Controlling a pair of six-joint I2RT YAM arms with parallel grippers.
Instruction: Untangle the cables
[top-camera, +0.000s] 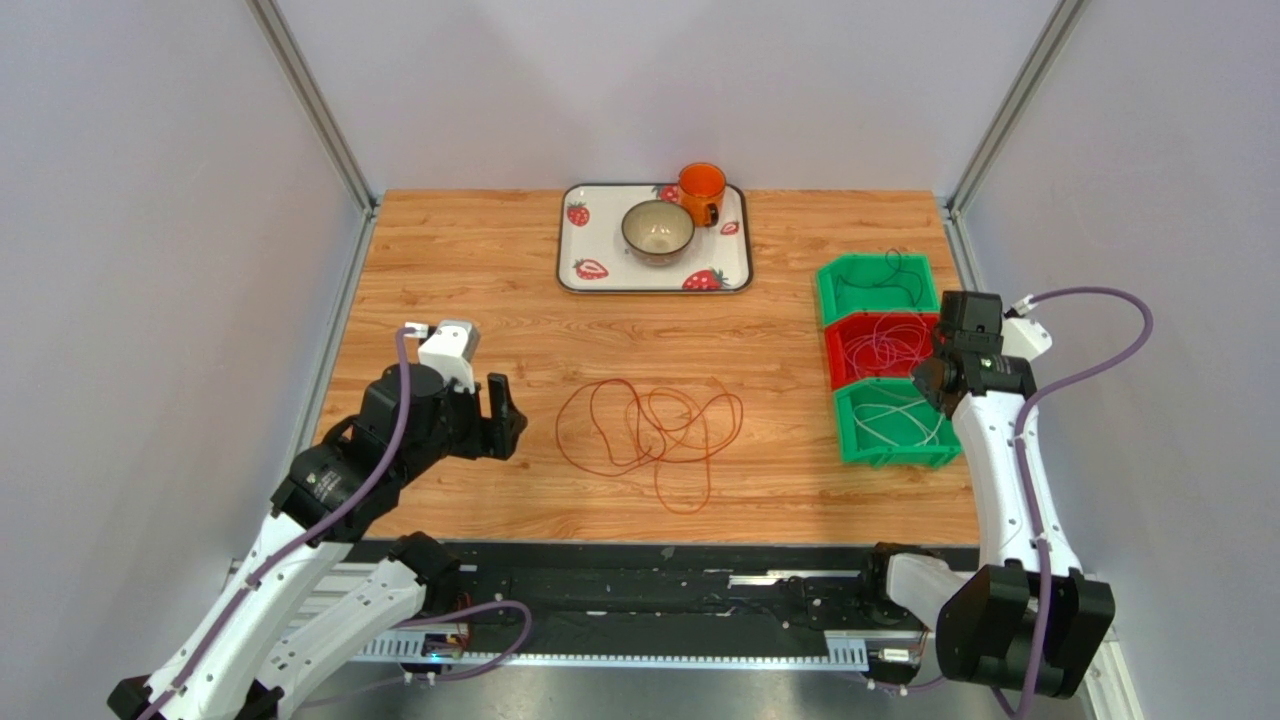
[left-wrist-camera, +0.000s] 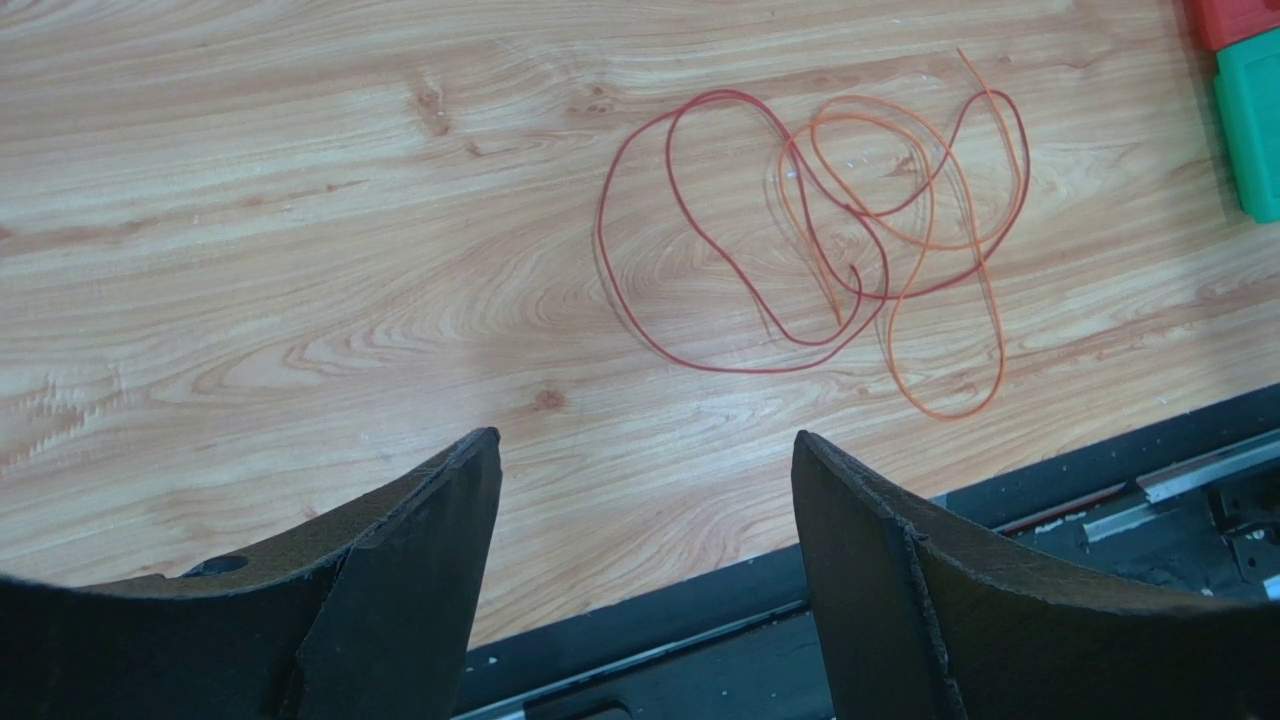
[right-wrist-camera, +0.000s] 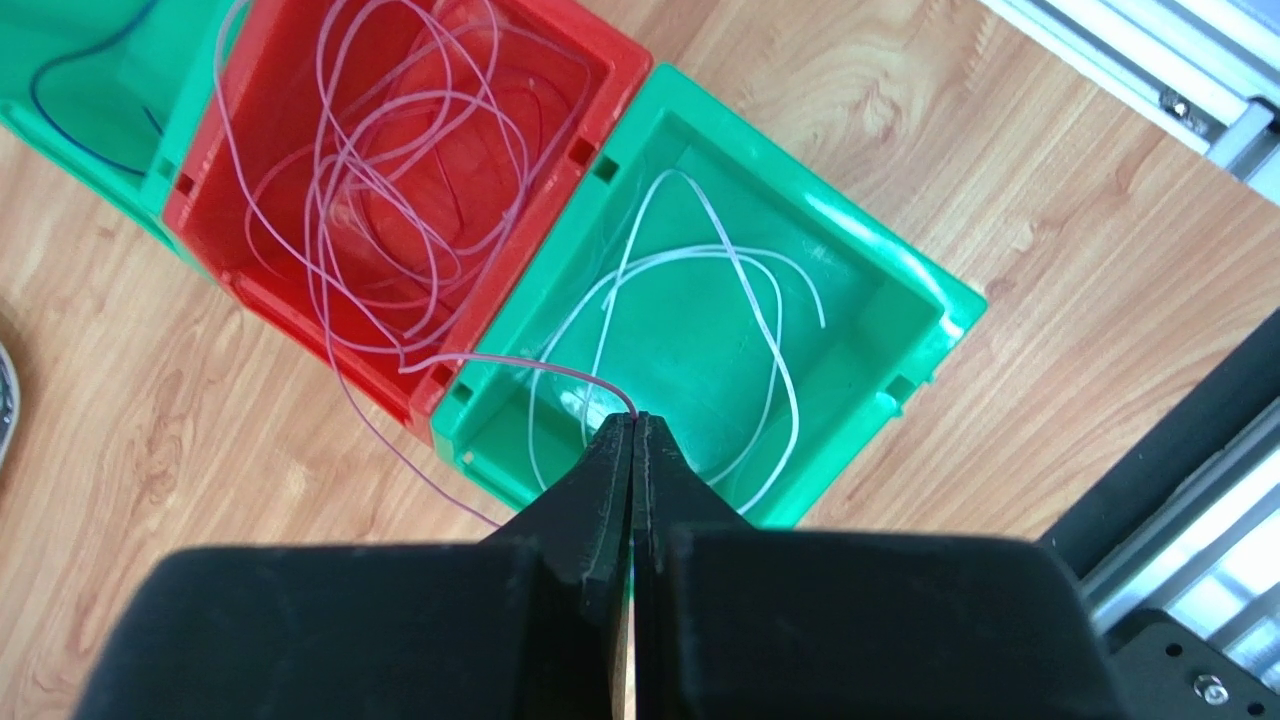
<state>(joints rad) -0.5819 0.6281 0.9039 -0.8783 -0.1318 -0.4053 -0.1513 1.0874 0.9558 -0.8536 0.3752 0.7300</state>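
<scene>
Right gripper pinches a pink cable from the red bin; left gripper gapes, tangled cables at one o'clock.

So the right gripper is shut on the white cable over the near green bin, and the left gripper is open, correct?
Not quite: the right wrist view shows the right gripper shut on the pink cable that trails from the red bin, not the white cable lying in the near green bin. The left gripper is open, as you say.
</scene>
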